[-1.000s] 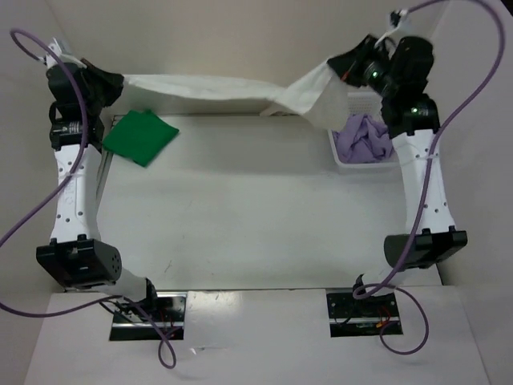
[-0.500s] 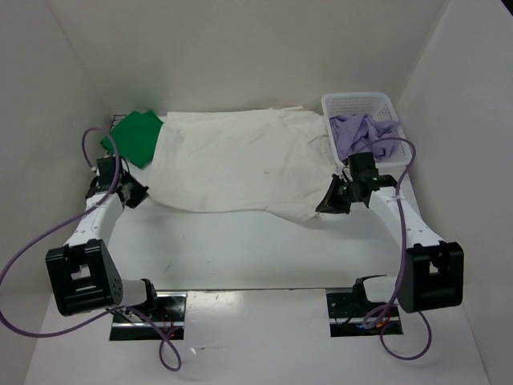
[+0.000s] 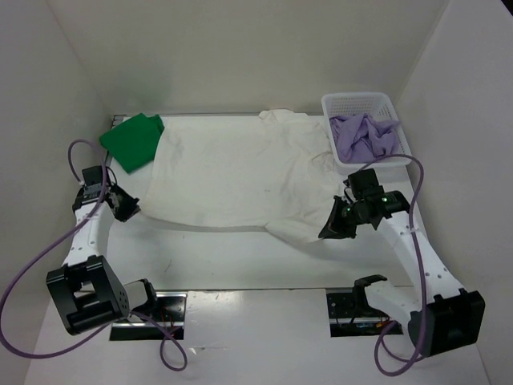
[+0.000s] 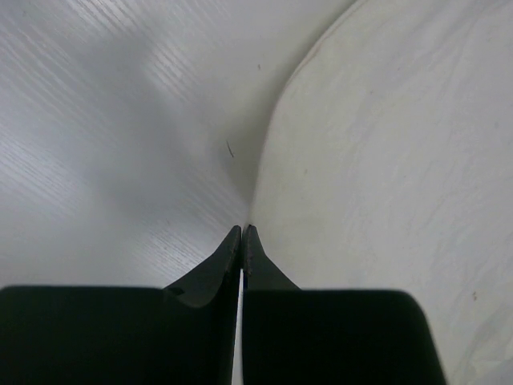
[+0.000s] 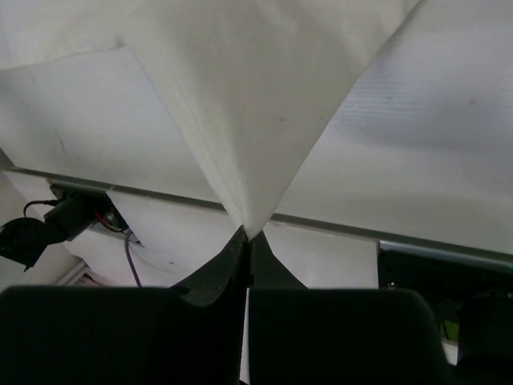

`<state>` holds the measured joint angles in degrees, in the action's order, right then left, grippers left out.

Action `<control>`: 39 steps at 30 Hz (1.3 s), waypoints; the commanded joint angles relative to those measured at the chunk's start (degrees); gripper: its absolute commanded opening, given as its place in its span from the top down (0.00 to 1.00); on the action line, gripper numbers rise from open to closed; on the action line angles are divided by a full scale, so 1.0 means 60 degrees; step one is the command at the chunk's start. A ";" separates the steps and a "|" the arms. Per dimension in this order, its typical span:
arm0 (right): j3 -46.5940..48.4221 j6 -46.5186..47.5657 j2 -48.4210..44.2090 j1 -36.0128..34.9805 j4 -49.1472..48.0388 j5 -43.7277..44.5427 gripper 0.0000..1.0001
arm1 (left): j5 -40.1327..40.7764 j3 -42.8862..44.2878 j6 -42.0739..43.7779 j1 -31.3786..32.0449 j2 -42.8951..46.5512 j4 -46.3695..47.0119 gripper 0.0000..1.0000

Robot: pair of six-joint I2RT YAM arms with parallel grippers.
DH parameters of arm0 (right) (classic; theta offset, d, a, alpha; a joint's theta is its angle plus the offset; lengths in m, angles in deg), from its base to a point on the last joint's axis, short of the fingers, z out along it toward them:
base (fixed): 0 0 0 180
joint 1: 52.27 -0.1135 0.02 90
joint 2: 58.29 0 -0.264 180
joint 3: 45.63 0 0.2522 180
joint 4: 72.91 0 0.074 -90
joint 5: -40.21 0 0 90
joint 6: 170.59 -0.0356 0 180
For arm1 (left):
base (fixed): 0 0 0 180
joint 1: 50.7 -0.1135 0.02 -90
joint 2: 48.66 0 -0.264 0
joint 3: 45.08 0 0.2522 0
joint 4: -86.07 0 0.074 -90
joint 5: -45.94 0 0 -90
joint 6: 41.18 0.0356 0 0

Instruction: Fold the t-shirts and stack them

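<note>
The cream-white t-shirt lies spread flat across the middle of the table, collar toward the right. My left gripper is shut on its near left corner, low over the table; the left wrist view shows the cloth edge running into the closed tips. My right gripper is shut on the near right corner, and in the right wrist view the cloth rises taut out of the tips. A folded bright green t-shirt rests at the back left. The lavender t-shirt is crumpled in the basket.
A white mesh basket stands at the back right against the wall. White walls close in the table on the left, back and right. Bare tabletop runs between the shirt's near edge and the arm bases. Purple cables loop beside both arms.
A second ago both grippers held the cream shirt stretched in the air at the back. They have come down and toward the near edge, laying the shirt flat and drawing it nearer.
</note>
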<state>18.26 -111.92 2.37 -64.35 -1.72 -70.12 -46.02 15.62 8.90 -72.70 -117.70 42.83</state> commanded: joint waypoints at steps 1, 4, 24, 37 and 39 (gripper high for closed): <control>0.0507 -0.0374 -0.0691 -0.0038 0.1283 0.0254 1.00 | -0.0332 0.0512 0.0442 -0.0040 -0.0240 -0.0537 1.00; 0.0769 -0.0623 -0.0371 -0.0038 0.0671 0.0809 1.00 | -0.0698 0.0381 0.0443 -0.0040 -0.0519 -0.0129 1.00; 0.5354 -0.0125 0.6233 0.0694 -0.3243 0.2687 1.00 | -0.0465 0.3938 -0.0568 0.0971 -0.4899 0.2027 1.00; 0.8081 0.0227 0.9091 0.0958 -0.3346 0.3331 1.00 | -0.0377 0.5112 -0.0568 0.1074 -0.6964 0.2305 1.00; 0.8182 0.0227 0.9196 0.0958 -0.3448 0.3331 1.00 | -0.0377 0.5213 -0.0568 0.1074 -0.7054 0.2305 0.94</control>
<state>64.05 -111.55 56.40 -59.48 -20.21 -52.38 -48.79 44.38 6.34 -66.30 -159.07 54.99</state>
